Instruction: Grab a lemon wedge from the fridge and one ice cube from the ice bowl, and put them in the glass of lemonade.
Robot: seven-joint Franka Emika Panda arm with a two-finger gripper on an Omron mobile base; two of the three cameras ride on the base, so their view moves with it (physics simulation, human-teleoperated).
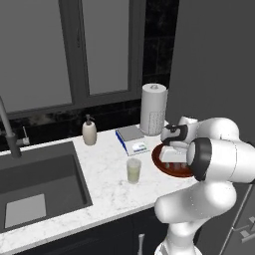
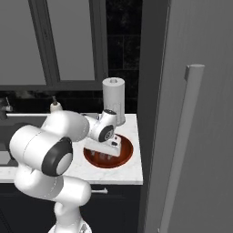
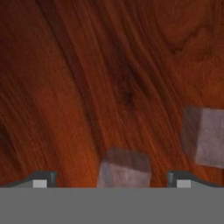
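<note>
My gripper (image 3: 112, 183) points down into the reddish-brown ice bowl (image 3: 109, 78), close to its wood-grained bottom, jaws open wide. One pale ice cube (image 3: 124, 168) lies between the two fingertips, untouched by either. A second ice cube (image 3: 204, 136) rests off to the right. The ice bowl (image 1: 158, 160) stands at the counter's right end with the hand (image 1: 172, 160) lowered into it. The glass of lemonade (image 1: 133, 171) stands just left of the bowl. The grey fridge (image 2: 200, 91) with its bar handle (image 2: 182, 150) rises to the right. The lemon wedge is out of view.
A paper towel roll (image 1: 153, 108) stands behind the bowl. A flat grey, blue-edged scale (image 1: 132, 139) lies beside it, and a beige soap dispenser (image 1: 89, 130) stands further left. The sink (image 1: 35, 184) and faucet (image 1: 10, 134) take up the counter's left side.
</note>
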